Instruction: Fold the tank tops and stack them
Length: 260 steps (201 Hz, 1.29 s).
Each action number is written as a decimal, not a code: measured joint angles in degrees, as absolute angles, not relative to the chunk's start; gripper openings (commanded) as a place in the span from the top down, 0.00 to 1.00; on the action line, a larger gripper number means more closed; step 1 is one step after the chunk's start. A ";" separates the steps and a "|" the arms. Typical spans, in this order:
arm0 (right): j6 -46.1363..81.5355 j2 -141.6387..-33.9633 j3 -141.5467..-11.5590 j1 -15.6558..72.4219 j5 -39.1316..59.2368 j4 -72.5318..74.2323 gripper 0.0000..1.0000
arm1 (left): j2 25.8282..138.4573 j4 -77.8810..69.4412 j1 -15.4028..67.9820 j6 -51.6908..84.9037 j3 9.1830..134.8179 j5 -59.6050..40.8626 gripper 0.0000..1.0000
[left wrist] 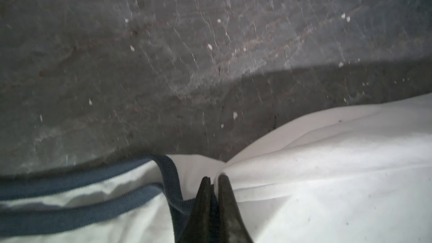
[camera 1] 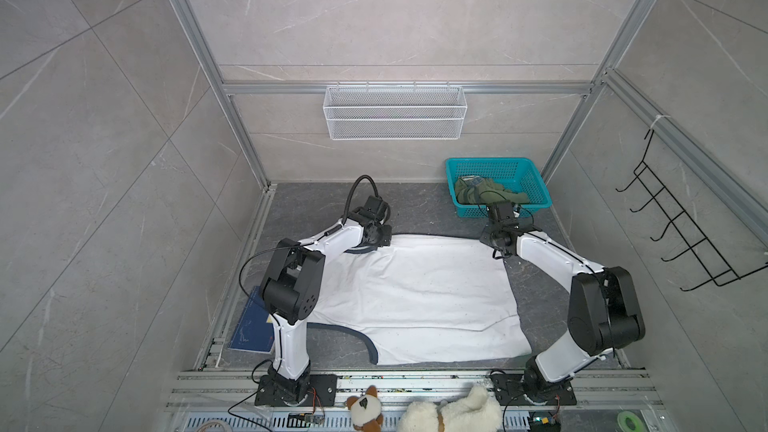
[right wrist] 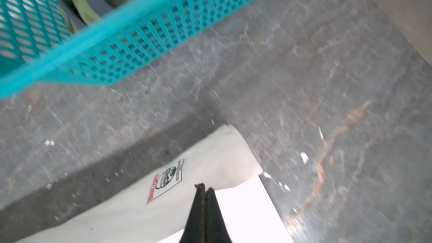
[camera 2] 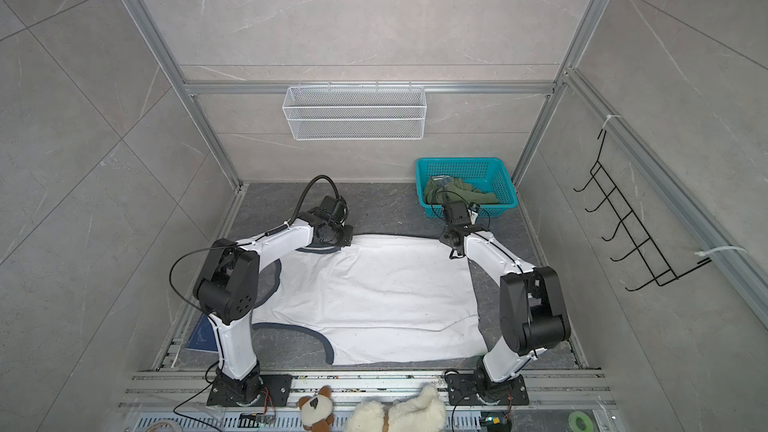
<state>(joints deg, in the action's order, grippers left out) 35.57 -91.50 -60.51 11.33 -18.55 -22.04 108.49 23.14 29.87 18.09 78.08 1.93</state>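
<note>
You are holding the white tank top [camera 1: 415, 297] by its far edge with both tools. Your left gripper [left wrist: 214, 180] is pinching a thin fold of the white cloth. Its fingers [left wrist: 225, 197] are pressing almost together, with only that fold between the tips. The grip is sitting just beside the navy trim [left wrist: 173, 178] of the shoulder opening.

Your right gripper [right wrist: 205, 187] is closing fully on the opposite far corner of the same garment, and its jaws are meeting with no visible gap. There the cloth is turning over and curling up from the dark grey table [camera 1: 415, 209], and it is showing a small printed label [right wrist: 166, 181].

In both top views the rest of the white tank top is lying spread out and mostly flat on the table between your two arms, with a few soft creases.

The olive green tank top [camera 1: 478, 195] is lying crumpled inside the teal basket [camera 1: 486, 160]. The basket is standing at the far right corner of the table, just beyond your right gripper and apart from the white cloth.
</note>
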 measured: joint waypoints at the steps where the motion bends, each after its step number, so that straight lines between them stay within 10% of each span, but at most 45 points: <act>1: 35.59 -91.29 -60.25 11.33 -18.52 -22.04 1.00 | 108.22 23.11 29.95 18.11 77.80 1.93 1.00; 210: 39.07 -74.50 -38.04 11.40 -10.87 -22.41 1.00 | 95.59 14.70 40.34 27.29 54.89 10.02 0.99; 260: 39.24 -74.56 -37.95 11.55 -11.38 -22.44 0.95 | 94.32 14.48 41.23 28.64 54.39 10.20 0.70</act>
<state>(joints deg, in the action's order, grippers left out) 39.24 -74.56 -37.95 11.55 -11.38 -22.44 94.32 14.48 41.23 28.64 54.39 10.20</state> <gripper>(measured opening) 0.045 0.192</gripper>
